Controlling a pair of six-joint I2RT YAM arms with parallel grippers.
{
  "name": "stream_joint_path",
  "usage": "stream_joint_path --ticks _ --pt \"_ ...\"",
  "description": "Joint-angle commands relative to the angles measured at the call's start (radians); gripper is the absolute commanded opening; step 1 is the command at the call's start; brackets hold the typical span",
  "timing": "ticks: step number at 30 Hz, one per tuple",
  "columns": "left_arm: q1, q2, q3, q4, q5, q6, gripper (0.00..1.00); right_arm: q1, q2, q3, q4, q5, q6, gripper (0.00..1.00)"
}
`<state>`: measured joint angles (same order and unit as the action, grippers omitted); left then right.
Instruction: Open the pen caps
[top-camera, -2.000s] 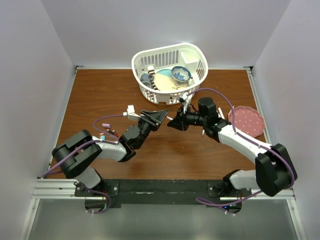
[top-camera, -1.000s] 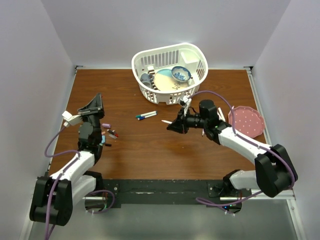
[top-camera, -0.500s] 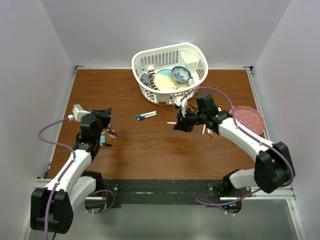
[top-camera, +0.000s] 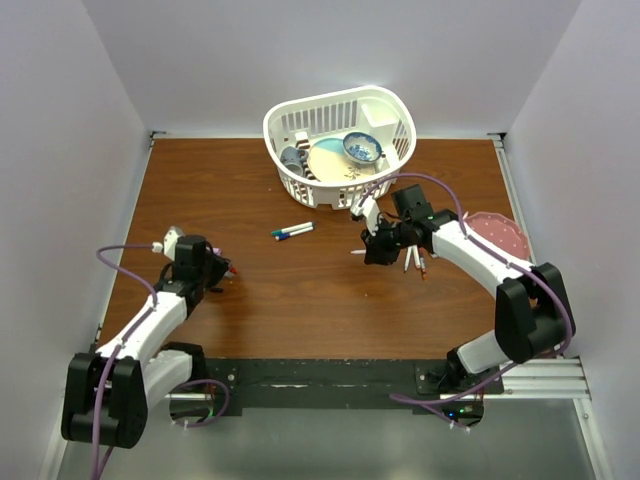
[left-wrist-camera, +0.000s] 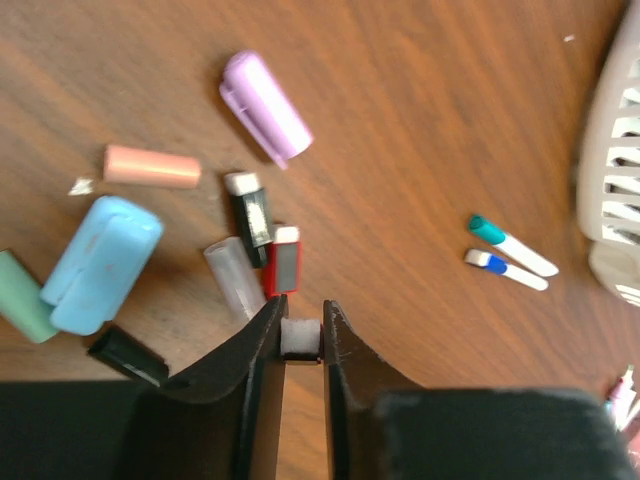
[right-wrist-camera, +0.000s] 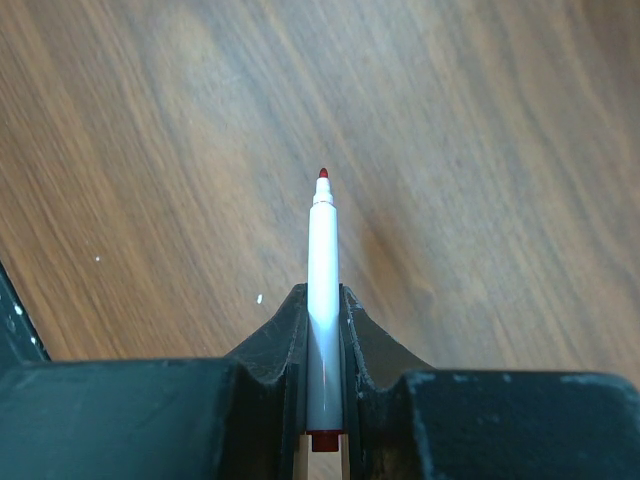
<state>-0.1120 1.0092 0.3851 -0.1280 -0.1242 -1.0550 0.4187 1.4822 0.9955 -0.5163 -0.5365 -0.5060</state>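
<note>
At left side of table (top-camera: 250, 320), left gripper (left-wrist-camera: 300, 312) fingers nearly together, pinching small white piece (left-wrist-camera: 300, 338); loose pen caps (left-wrist-camera: 283, 268) scattered just ahead. Right gripper (right-wrist-camera: 322, 300) clamped on uncapped red-tipped marker (right-wrist-camera: 322, 235).

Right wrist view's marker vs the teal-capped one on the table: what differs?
Cap: the red-tipped white marker is uncapped, nib bare; the teal-capped white marker has its cap on.
Support: the red one is clamped in the right gripper's jaws; the teal one lies loose on the wooden table, beside a blue-capped marker.
Both have thin white barrels.
</note>
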Motion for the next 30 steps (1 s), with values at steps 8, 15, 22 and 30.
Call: stream_joint_path --ticks 8,15,22,30 --pt "0.006 0.035 -0.008 -0.044 -0.046 -0.005 0.40 -0.020 0.013 0.049 -0.034 0.035 -0.022 0.00" --pt "0.006 -0.078 0.035 -0.111 -0.077 -0.011 0.62 -0.073 0.018 0.052 -0.057 0.180 -0.055 0.00" --pt "0.006 -0.146 0.080 -0.093 -0.014 0.075 0.67 -0.191 -0.003 0.012 -0.070 0.357 -0.063 0.00" --pt "0.008 -0.234 0.049 0.114 0.202 0.323 0.73 -0.291 0.041 -0.012 -0.045 0.438 -0.011 0.03"
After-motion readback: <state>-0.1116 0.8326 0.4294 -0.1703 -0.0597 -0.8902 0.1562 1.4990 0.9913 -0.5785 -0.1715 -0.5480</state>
